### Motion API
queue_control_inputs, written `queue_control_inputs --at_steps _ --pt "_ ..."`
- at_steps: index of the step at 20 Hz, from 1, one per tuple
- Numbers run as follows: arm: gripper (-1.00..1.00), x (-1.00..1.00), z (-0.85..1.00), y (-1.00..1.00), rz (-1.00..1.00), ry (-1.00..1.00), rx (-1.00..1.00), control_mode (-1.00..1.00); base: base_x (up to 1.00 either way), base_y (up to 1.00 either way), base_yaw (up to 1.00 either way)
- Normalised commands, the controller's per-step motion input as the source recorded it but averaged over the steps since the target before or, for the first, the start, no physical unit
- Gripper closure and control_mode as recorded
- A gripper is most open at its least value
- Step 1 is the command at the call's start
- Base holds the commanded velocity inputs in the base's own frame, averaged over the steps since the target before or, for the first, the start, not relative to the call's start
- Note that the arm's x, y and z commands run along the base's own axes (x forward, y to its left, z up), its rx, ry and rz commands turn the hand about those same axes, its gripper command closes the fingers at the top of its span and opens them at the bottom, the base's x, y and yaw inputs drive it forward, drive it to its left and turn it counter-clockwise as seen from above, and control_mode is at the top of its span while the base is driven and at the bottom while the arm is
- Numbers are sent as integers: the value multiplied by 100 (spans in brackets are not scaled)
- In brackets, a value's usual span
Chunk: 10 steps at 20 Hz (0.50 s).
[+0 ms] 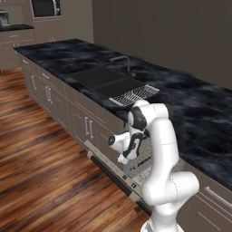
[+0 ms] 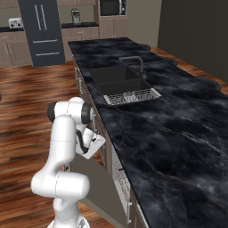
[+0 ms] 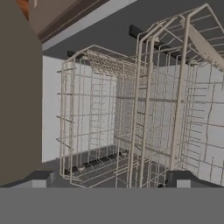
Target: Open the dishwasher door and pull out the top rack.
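Observation:
The dishwasher door [image 1: 118,176] hangs open, tilted partway down below the counter, its dark edge strip with small buttons facing the floor side; it also shows as a taupe panel [image 2: 101,192]. A grey wire grid, the top rack [image 1: 146,159], shows above the door behind my arm. In the hand view the top rack [image 3: 162,100] stands close in front, with a second wire basket [image 3: 92,111] beyond it. My gripper [image 3: 112,177] is open, fingertips wide apart, with the rack's wires rising in line between them. The hand hovers over the door [image 1: 122,157] [image 2: 94,144].
A dark marble counter [image 1: 199,122] runs above the dishwasher, with a sink basin [image 1: 97,77], a faucet [image 1: 123,61] and a wire drying tray [image 1: 133,94]. Cabinet doors with silver handles [image 1: 88,128] stand left of the dishwasher. Wooden floor [image 1: 41,172] lies beside the door.

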Motion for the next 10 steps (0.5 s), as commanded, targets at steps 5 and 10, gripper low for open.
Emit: queue_control_inputs --at_steps 5,10 --pt "-100 0 0 -13 -7 0 -8 -100 0 0 0" --pt "-100 1 0 -21 -5 0 -5 -100 0 0 0"
